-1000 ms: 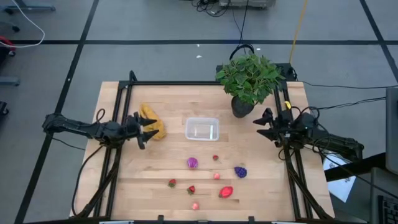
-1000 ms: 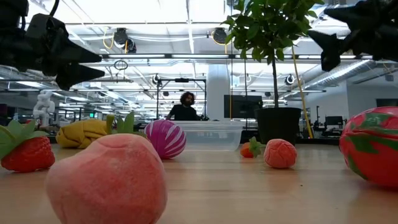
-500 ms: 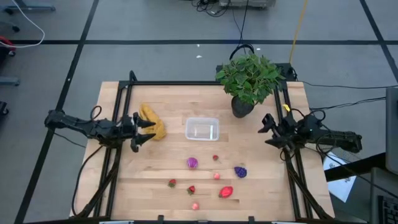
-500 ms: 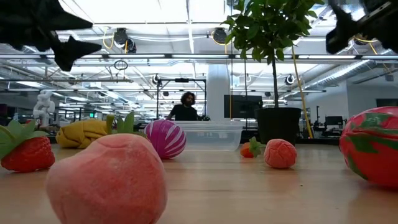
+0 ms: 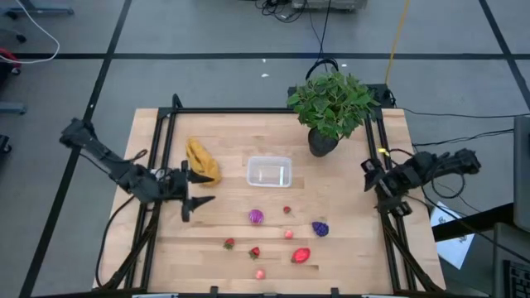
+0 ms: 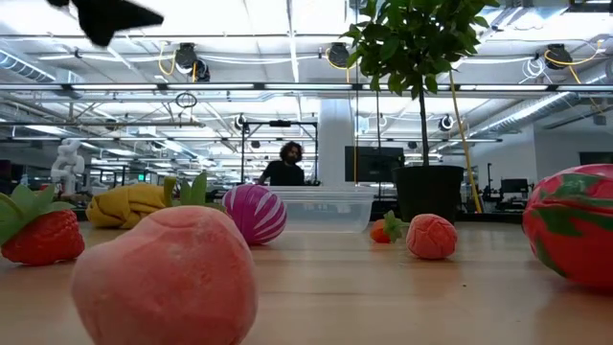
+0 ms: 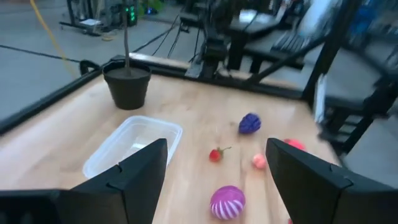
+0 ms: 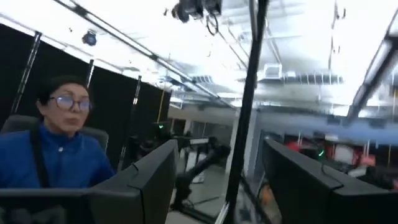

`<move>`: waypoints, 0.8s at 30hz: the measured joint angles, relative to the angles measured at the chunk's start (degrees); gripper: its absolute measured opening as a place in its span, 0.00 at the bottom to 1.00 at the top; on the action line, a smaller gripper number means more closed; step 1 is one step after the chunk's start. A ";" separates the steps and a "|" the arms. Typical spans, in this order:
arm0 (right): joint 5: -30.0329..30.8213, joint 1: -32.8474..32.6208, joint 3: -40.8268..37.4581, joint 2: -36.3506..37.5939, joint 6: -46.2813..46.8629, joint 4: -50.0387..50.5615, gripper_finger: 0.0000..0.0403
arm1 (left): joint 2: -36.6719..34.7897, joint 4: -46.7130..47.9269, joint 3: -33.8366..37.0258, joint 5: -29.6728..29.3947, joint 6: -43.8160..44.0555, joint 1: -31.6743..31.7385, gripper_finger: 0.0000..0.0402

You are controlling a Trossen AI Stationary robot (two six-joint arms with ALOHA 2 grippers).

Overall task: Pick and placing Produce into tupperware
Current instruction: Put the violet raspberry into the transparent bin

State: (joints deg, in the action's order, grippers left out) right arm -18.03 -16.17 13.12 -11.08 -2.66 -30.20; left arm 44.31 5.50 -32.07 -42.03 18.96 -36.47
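Observation:
The produce lies loose on the wooden table: a purple striped ball point(image 5: 256, 217), a small strawberry point(image 5: 287, 210), purple grapes point(image 5: 320, 228), a large red fruit point(image 5: 301, 255) and several more small red and pink pieces toward the near edge. The clear tupperware point(image 5: 269, 171) stands with nothing in it at the table's middle. My left gripper point(image 5: 196, 193) hangs open above the table, left of the tupperware, facing it point(image 7: 134, 146) and the produce. My right gripper point(image 5: 371, 175) is open at the table's right side, tipped upward toward the room.
A yellow cloth lies by the left gripper. A potted green plant point(image 5: 331, 103) stands at the far right behind the tupperware. Black frame rails point(image 5: 157, 165) run along both sides of the table. A person in blue point(image 8: 59, 143) shows in the right wrist view.
Both grippers have risen, leaving most of the low view's top. My left gripper has swung toward the near edge, away from the yellow cloth. My right gripper has drawn back toward the right edge and tipped upward. Both stay open; nothing on the table has moved.

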 joint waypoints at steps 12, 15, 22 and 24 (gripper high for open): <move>24.40 -12.59 37.91 -29.46 -1.17 38.58 0.56 | 23.19 42.54 -30.82 -7.74 21.62 -5.28 0.69; 28.86 -17.17 47.50 -36.33 1.37 44.77 0.56 | 26.32 47.08 -34.02 -6.31 26.97 -5.31 0.69; 41.94 -27.80 66.68 -51.94 8.36 58.84 0.56 | 30.03 48.34 -35.98 -4.04 30.91 -5.31 0.69; 44.99 -29.67 69.98 -55.72 11.86 62.38 0.56 | 30.60 48.37 -35.98 -4.01 31.66 -5.31 0.69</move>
State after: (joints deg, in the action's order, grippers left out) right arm 26.96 -45.84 83.10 -66.80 9.20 32.19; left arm 74.91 53.87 -68.05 -46.03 50.62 -41.78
